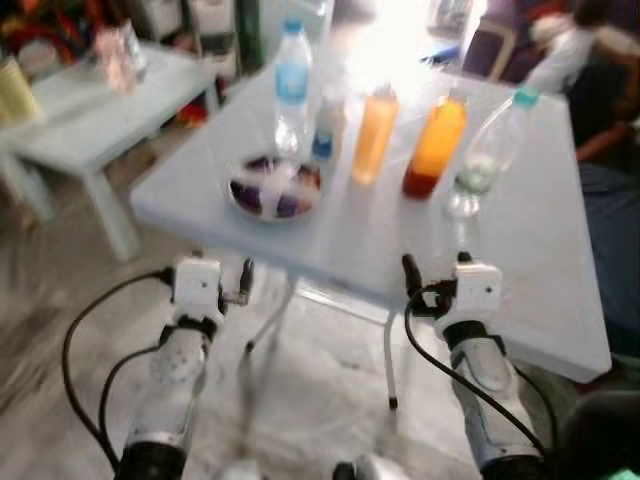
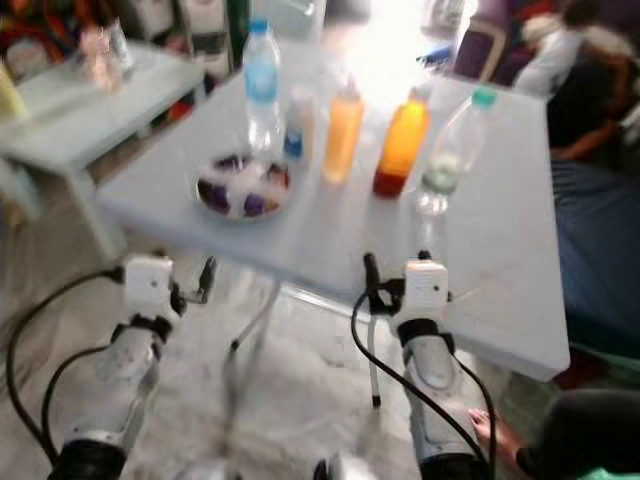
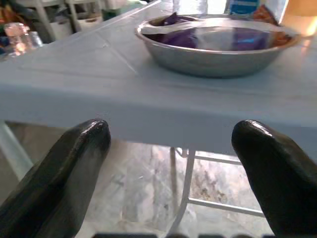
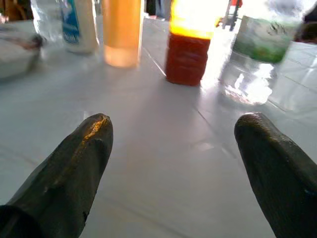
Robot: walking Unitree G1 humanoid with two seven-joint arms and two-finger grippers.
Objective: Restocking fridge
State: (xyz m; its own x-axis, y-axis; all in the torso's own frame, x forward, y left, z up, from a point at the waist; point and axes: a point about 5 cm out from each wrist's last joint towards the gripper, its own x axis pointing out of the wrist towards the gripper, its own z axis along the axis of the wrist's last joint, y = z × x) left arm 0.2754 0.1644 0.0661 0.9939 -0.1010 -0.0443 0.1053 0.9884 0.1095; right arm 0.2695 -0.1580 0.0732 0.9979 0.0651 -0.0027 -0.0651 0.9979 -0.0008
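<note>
Pale blue table [image 1: 520, 270], bottles [image 1: 378, 135], marbled floor [image 1: 320, 390], both claws [image 3: 171, 144] [image 4: 173, 144] spread

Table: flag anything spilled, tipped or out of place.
Nothing stands out. The bottles stand upright on the table, the metal bowl sits flat, and no spill shows. Both grippers, left and right, are open and empty.

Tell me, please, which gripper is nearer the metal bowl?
Left. The left gripper is open at the table edge just before the metal bowl; the right gripper, also open, sits over the table farther along, facing the bottles.
</note>
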